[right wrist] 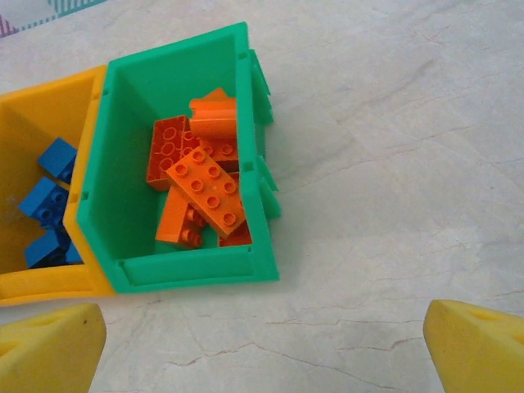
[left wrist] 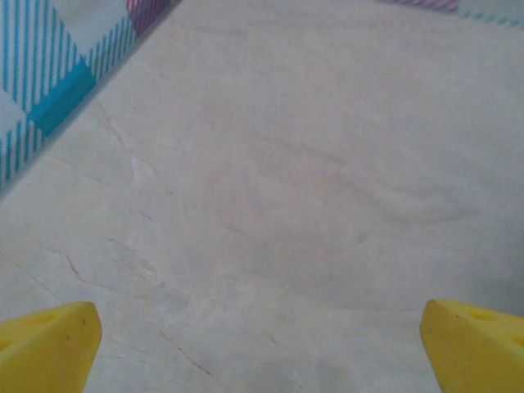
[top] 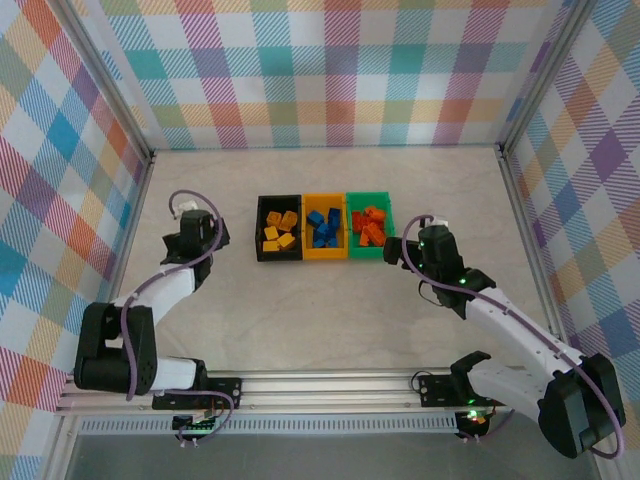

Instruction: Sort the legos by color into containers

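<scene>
Holding sorted legos [top: 324, 228], three bins [top: 324, 254].

Ahead and left of the spread, empty end effector [right wrist: 262, 348], a green bin [right wrist: 196, 268] holds orange bricks [right wrist: 205, 188]. Touching its left side, a yellow bin [right wrist: 45, 282] holds blue bricks [right wrist: 45, 201].

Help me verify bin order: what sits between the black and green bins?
The yellow-orange bin holding blue legos, flanked by the black bin and green bin, in the top external view.
</scene>
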### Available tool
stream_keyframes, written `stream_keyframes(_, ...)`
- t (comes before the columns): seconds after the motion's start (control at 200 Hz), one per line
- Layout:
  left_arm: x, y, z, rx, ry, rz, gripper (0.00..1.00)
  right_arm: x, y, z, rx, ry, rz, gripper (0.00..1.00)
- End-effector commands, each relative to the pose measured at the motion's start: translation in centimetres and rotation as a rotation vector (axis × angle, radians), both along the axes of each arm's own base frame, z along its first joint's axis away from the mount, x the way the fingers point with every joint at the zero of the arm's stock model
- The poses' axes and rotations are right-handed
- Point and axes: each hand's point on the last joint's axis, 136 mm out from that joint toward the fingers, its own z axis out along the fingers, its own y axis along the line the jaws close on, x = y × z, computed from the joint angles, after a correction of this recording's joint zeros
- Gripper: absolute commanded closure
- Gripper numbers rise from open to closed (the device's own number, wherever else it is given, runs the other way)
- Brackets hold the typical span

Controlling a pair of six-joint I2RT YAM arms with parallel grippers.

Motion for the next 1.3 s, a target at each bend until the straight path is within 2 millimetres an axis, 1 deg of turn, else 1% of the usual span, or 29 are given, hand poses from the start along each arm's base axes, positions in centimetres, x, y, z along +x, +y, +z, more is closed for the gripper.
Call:
stream_keyframes(0.0,1.0,-1.0,0.6,0.012,-0.132,-0.088,0.0,0.4,-0.7,0.4,0.008,-0.035,-0.032,0.0)
stream_keyframes(0.07,1.1,-0.9,0.1,0.023,-0.165,-0.093,0.0,0.6,-1.4,0.4,-0.003,-0.04,-0.054,0.0)
stream_keyframes(0.13,1.3,-1.6,-0.8,0.015,-0.164,-0.134,0.0,0.9,-1.6,0.8,-0.016,-0.063,-0.05,0.0)
stream_keyframes(0.215,1.2,-2.1,-2.0,0.01,-0.185,-0.167,0.0,1.6,-2.2,2.0,-0.075,-0.139,-0.031,0.0)
stream_keyframes(0.285,0.9,-2.5,-3.1,0.006,-0.217,-0.196,0.0,2.7,-3.8,3.3,-0.15,-0.223,-0.062,0.0)
stream_keyframes(0.315,1.2,-2.7,-3.0,0.009,-0.241,-0.207,0.0,3.2,-4.4,3.7,-0.184,-0.261,-0.066,0.0)
stream_keyframes(0.34,1.4,-2.8,-2.8,0.006,-0.233,-0.21,0.0,3.5,-4.7,3.9,-0.207,-0.29,-0.066,0.0)
stream_keyframes(0.37,1.5,-2.8,-3.5,0.0,-0.176,-0.212,0.0,3.9,-5.6,4.0,-0.234,-0.312,-0.089,0.0)
stream_keyframes(0.41,1.7,-3.2,-3.4,-0.002,-0.187,-0.235,0.0,4.4,-6.4,4.2,-0.264,-0.343,-0.107,0.0)
stream_keyframes(0.495,1.7,-3.1,-3.4,0.0,-0.183,-0.232,0.0,5.7,-7.9,2.9,-0.321,-0.352,-0.12,0.0)
stream_keyframes(0.575,1.6,-2.9,-3.4,0.002,-0.183,-0.217,0.0,6.8,-9.3,0.4,-0.331,-0.317,-0.125,0.0)
stream_keyframes(0.59,1.6,-2.8,-3.4,0.003,-0.182,-0.216,0.0,7.0,-9.5,-0.3,-0.333,-0.302,-0.122,0.0)
stream_keyframes(0.655,1.5,-2.9,-3.4,0.002,-0.186,-0.218,0.0,7.5,-10.4,-2.0,-0.322,-0.295,-0.13,0.0)
stream_keyframes(0.685,1.5,-2.9,-3.3,0.002,-0.19,-0.218,0.0,7.6,-10.4,-2.7,-0.307,-0.294,-0.114,0.0)
stream_keyframes(0.7,1.6,-2.9,-3.3,0.004,-0.191,-0.218,0.0,7.9,-10.3,-2.4,-0.294,-0.321,-0.114,0.0)
stream_keyframes(0.79,1.5,-2.9,-3.4,0.003,-0.187,-0.218,0.0,8.3,-11.1,-3.6,-0.264,-0.335,-0.119,0.0)
stream_keyframes(0.865,1.6,-2.9,-3.3,0.003,-0.188,-0.219,0.0,9.0,-10.6,-4.6,-0.249,-0.333,-0.087,0.0)
stream_keyframes(0.91,1.5,-2.9,-3.4,0.003,-0.185,-0.219,0.0,9.4,-10.1,-5.8,-0.245,-0.311,-0.052,0.0)
stream_keyframes(0.935,1.5,-2.9,-3.4,0.003,-0.185,-0.22,0.0,9.5,-10.2,-5.6,-0.238,-0.336,-0.053,0.0)
stream_keyframes(0.985,1.6,-2.9,-3.4,0.002,-0.186,-0.22,0.0,9.3,-10.4,-6.0,-0.226,-0.296,-0.054,0.0)
stream_keyframes(1.03,1.6,-3.0,-3.4,0.002,-0.186,-0.221,0.0,9.5,-10.4,-5.7,-0.225,-0.322,-0.056,0.0)
stream_keyframes(1.295,1.6,-3.0,-3.4,0.004,-0.185,-0.222,0.0,9.3,-10.5,-5.8,-0.227,-0.317,-0.062,0.0)
